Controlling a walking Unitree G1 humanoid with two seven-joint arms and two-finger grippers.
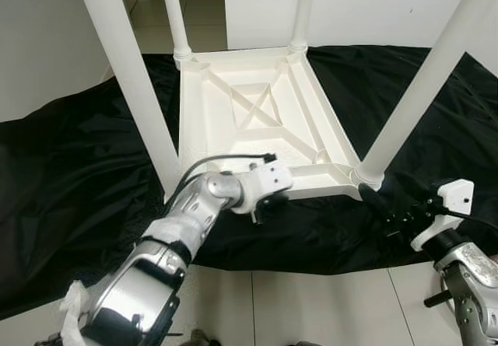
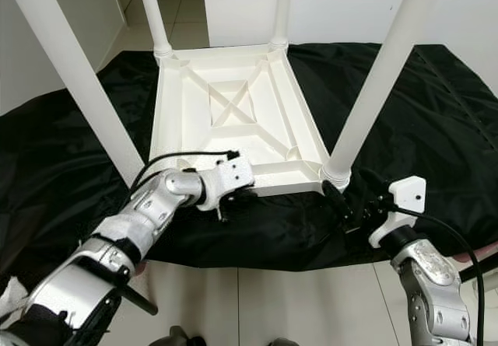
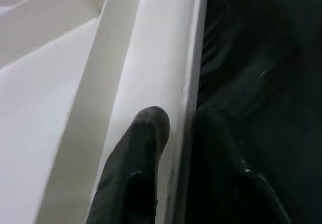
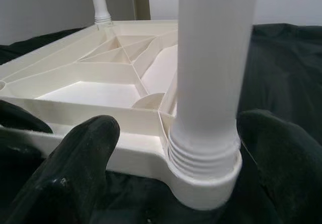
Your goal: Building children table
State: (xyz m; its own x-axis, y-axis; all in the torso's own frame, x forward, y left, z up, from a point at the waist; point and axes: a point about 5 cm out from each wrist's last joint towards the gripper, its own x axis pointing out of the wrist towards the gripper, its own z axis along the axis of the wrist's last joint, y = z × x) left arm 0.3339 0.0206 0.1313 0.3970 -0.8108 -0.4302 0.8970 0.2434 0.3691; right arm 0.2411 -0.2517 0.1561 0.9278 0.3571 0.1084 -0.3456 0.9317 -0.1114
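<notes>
The white plastic table (image 1: 257, 113) lies upside down on black cloth (image 1: 70, 183), four legs up.

A plain home room: pale floor tiles (image 1: 311, 307) at six o'clock, white walls (image 1: 366, 8) and an open doorway (image 1: 156, 4) at twelve.

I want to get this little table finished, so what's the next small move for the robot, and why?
Probably close the right tool on the near right leg. Its open fingers flank that leg just above its threaded socket, not yet touching. The left tool already straddles the upturned tabletop's near rim, apparently bracing it.
</notes>
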